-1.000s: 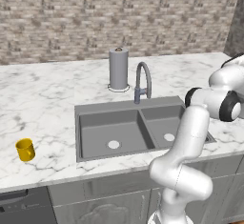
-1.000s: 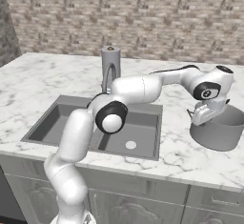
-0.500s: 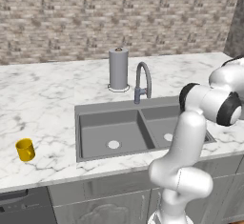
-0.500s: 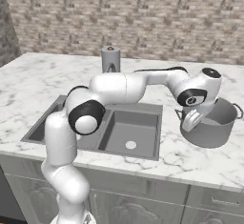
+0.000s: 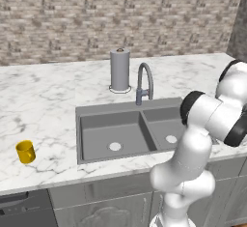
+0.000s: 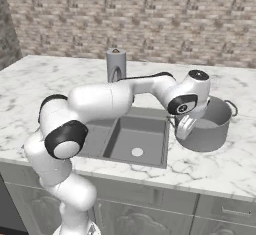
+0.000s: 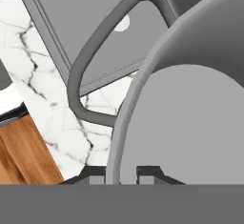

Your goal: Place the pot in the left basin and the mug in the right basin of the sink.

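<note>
We hold the pot (image 6: pixel 210 126) by its rim, the end effector (image 7: pixel 121 173) pinching the wall near one handle. The pot sits tilted over the counter (image 6: pixel 220 166), just right of the sink (image 6: pixel 150 151). We carry it toward the right basin (image 5: pixel 166 124).

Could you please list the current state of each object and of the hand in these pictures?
Wide grey metal pot: tilted, lifted off the marble counter, gripped at its rim.
Hand: shut on the pot rim, one finger inside the wall, one outside.
Small yellow mug: upright on the counter, left of the sink.
Dark grey double sink: both basins hold nothing.
Grey paper-towel roll: standing upright behind the sink.
</note>
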You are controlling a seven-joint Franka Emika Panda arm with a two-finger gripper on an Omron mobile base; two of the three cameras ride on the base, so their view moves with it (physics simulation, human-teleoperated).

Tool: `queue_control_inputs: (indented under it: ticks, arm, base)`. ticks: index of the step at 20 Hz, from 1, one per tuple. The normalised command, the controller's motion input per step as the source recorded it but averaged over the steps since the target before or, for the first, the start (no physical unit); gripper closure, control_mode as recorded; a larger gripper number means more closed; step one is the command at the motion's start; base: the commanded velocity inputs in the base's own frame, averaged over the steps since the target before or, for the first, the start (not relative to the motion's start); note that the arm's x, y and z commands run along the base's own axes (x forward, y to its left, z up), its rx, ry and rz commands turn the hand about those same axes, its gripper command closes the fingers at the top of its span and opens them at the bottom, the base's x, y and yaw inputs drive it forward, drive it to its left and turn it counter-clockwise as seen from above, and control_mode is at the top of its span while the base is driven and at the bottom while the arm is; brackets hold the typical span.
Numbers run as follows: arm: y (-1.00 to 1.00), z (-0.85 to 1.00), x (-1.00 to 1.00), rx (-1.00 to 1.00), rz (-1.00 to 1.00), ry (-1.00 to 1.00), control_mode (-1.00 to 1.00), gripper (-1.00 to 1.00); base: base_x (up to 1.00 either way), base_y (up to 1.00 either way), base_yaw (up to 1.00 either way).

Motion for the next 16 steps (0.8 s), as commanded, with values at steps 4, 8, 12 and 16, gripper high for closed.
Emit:
queue_control_inputs:
  ticks: [4, 8, 12, 16]
  arm:
    - [0.42, 0.22, 0.00, -0.02, 0.13, 0.00, -1.00, 1.00]
    - [0.45, 0.18, 0.00, -0.01, 0.14, 0.01, -1.00, 1.00]
    - [0.46, 0.12, 0.00, 0.00, 0.15, 0.04, -1.00, 1.00]
    - [0.50, 0.03, 0.00, 0.00, 0.14, 0.08, -1.00, 1.00]
  base:
    - [0.00, 0.00, 0.00]
    - [0.00, 0.00, 0.00]
    - [0.00, 0.00, 0.00]
    - [0.00, 0.00, 0.00]
